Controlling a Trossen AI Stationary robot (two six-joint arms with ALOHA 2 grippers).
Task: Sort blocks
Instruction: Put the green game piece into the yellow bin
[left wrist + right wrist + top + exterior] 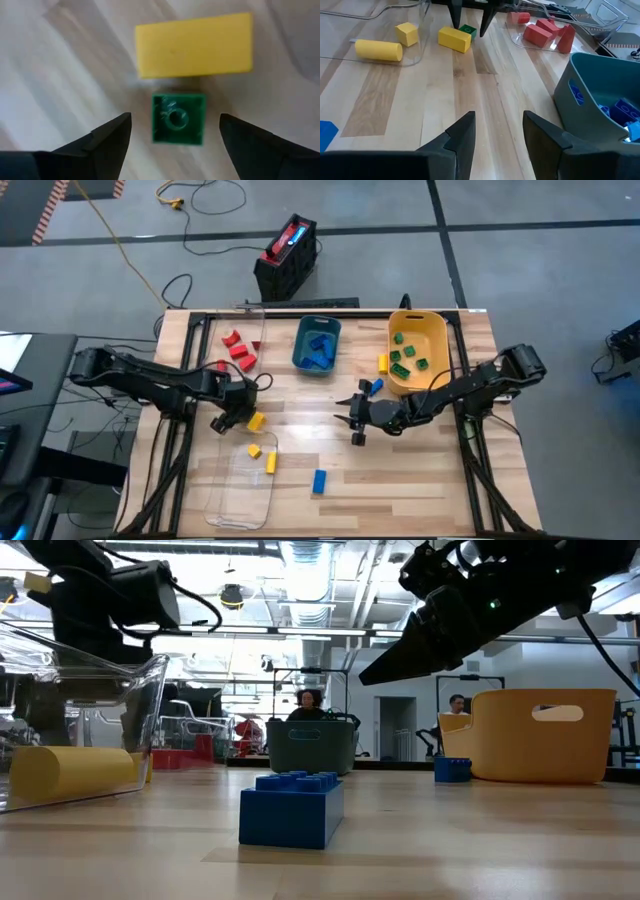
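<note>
Counter (pixel 420 470) carries yellow bin (pixel 440 332), teal bin (pixel 300 345). Left claw (pixel 172 131) is spread wide, empty, straddling small green block (pixel 178 119) that touches yellow block (pixel 194 45); close squarely on green only, avoiding yellow. Right claw (pixel 499 131) hovers mid-counter, half-spread, empty.

This is a robot lab in a big work hall. A wooden bench (pixel 420 480) stands on a grey concrete floor (pixel 560 270), and two dark robot arms reach over it. A yellow cable (pixel 105 225) runs across the floor, past a black box with a red part (pixel 287 255). The low view shows a high ceiling with bare pipes and long lights (pixel 310 555). Two people (pixel 308 705) sit far back among other work stands.
</note>
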